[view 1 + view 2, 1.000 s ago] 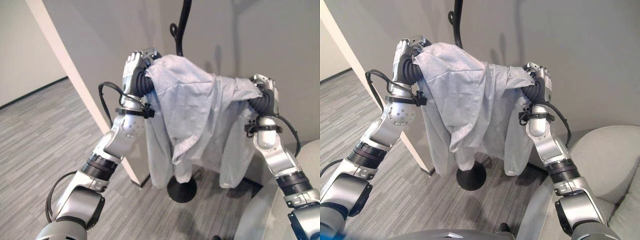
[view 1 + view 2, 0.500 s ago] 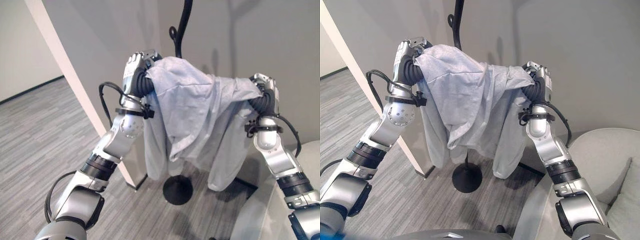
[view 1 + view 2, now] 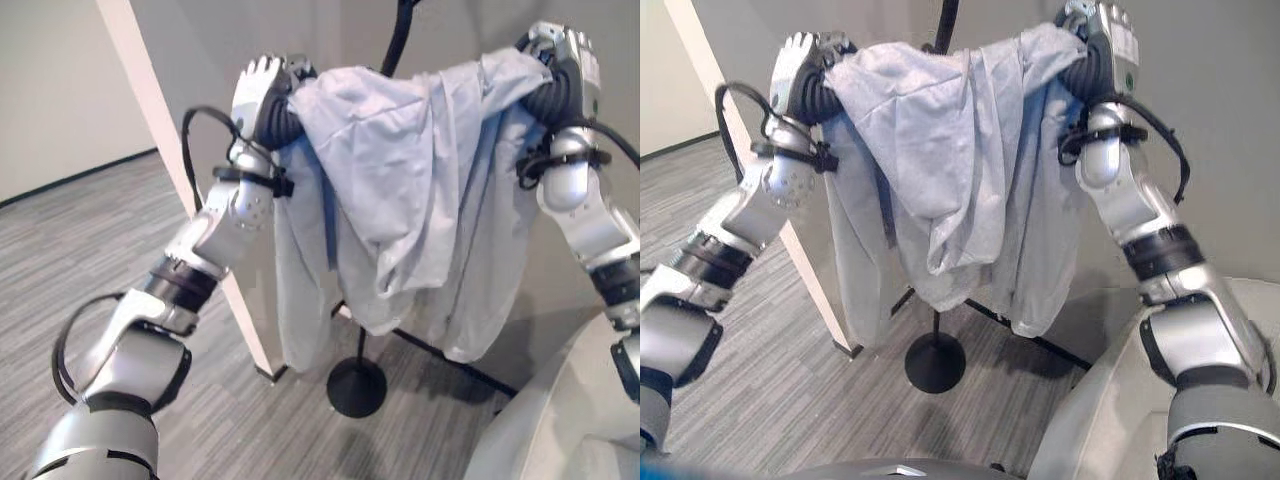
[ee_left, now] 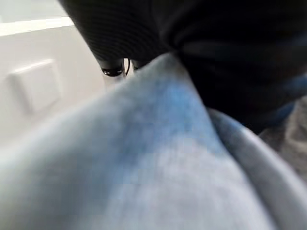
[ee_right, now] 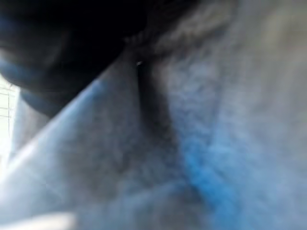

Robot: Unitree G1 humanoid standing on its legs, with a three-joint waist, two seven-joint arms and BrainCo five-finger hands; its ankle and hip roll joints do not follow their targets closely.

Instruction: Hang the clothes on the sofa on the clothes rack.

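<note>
Toward the upper left of the left eye view, my left hand (image 3: 262, 85) is raised high, its dark ribbed cover turned to the camera, and the pale grey garment (image 3: 400, 190) is draped over it. My fingers there are in view above the cloth, curled nearly closed. From that hand the garment spreads across the upper middle of the frame as a slack sheet, with folds and a sleeve hanging down toward the lower middle, clear of the grey carpet floor (image 3: 120, 250). Behind the cloth stands the black clothes rack (image 3: 400, 25): its curved pole shows above the garment's top edge at the upper middle, and its round base (image 3: 356, 386) sits on the floor at the lower middle. A pale wall panel (image 3: 150, 110) runs slantwise down behind my left arm. At the upper right my right hand (image 3: 565, 55) holds up the garment's other end, fingers likewise in view above the cloth, curled nearly closed. Part of the pale sofa (image 3: 1110, 420) shows at the lower right
</note>
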